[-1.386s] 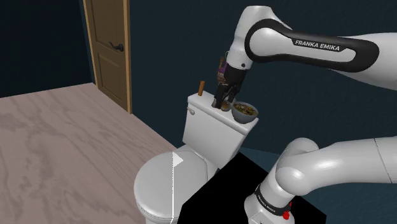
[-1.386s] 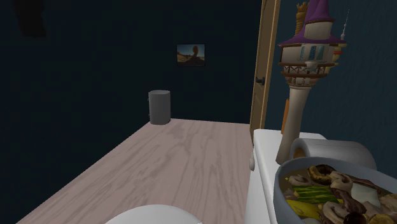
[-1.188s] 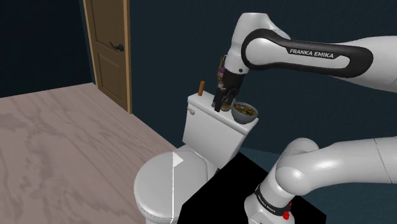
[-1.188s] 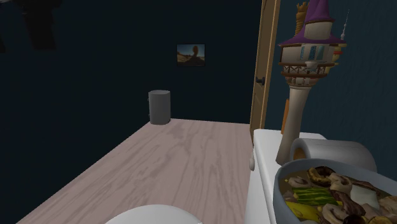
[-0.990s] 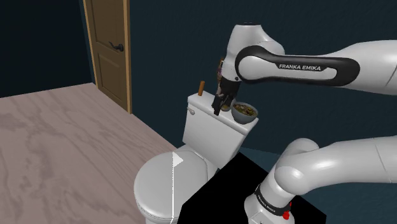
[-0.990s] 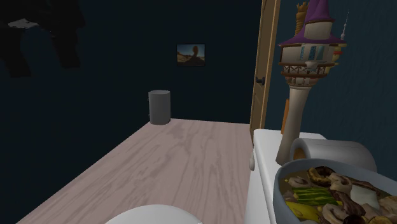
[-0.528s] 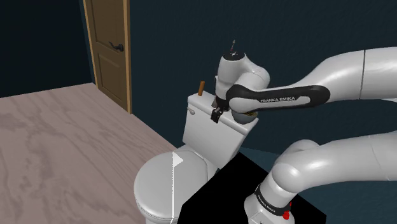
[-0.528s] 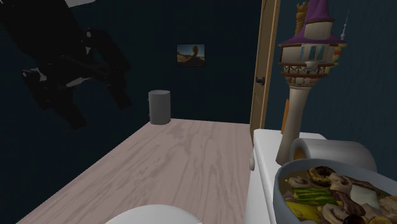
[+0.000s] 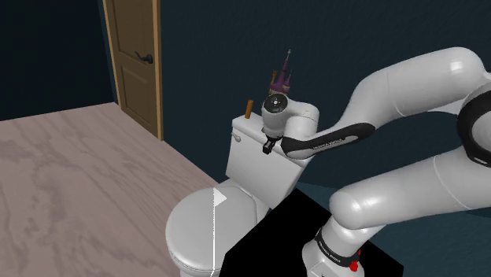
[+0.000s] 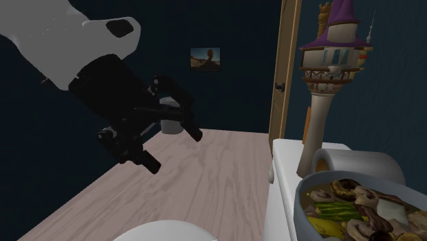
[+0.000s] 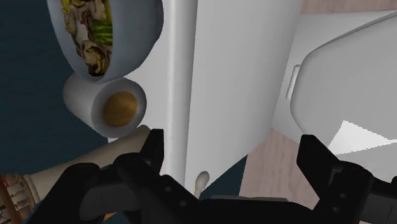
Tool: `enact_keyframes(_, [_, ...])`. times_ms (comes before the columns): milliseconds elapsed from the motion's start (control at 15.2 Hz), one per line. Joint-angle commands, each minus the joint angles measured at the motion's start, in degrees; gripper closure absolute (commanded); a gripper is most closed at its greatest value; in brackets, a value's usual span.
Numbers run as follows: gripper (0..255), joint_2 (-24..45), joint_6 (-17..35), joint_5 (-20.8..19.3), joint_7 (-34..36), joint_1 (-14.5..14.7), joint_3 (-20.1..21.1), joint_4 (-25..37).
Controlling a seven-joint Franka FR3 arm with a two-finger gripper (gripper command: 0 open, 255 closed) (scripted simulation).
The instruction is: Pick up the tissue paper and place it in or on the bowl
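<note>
The tissue roll (image 10: pixel 356 163), white with a brown core, lies on its side on the toilet tank's lid (image 10: pixel 287 148), right behind the grey bowl (image 10: pixel 321 212) of mixed food. In the wrist view the tissue roll (image 11: pixel 105 105) touches the bowl (image 11: pixel 137 38), off to one side of the fingers. My black gripper (image 10: pixel 172 145) hangs open and empty in the air beside the tank, away from both. In the shoulder view the gripper (image 9: pixel 270 145) is at the tank's upper front edge, and the wrist hides the bowl.
A tall toy castle tower (image 10: pixel 332 68) stands on the lid beside the roll. The white toilet (image 9: pixel 197 224) sits below the tank (image 9: pixel 252 161). A wooden door (image 9: pixel 134 55), a grey bin (image 10: pixel 171 127) and a small wall picture (image 10: pixel 205 58) lie farther off. The black stand (image 9: pixel 283 236) is near.
The arm has folded down and pulled back from above the bowl. The gripper has come down to the tank's front and into the second exterior view's left half, still open and empty.
</note>
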Motion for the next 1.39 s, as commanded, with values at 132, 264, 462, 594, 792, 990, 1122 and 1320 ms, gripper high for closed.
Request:
enact_keyframes(132, [0,7.99,3.60,-21.96,14.11,-10.60,5.04,2.72])
enact_keyframes(264, [0,12.42,2.23,-32.74,21.38,-14.21,6.72,5.02])
enact_keyframes(462, [0,19.12,-2.39,-46.74,30.09,-17.22,7.62,8.65])
enact_keyframes(594, [0,23.38,-6.30,-54.50,34.20,-18.32,7.52,11.03])
enact_keyframes(792, [0,29.35,-12.47,-64.37,38.30,-19.36,6.80,14.58])
enact_keyframes(990, [0,34.43,-18.05,-72.23,40.47,-19.95,5.68,18.01])
enact_keyframes(1122, [0,35.77,-17.83,-73.42,40.51,-20.38,5.08,19.30])
enact_keyframes(1320, [0,37.79,-17.46,-75.10,40.51,-21.05,4.27,21.31])
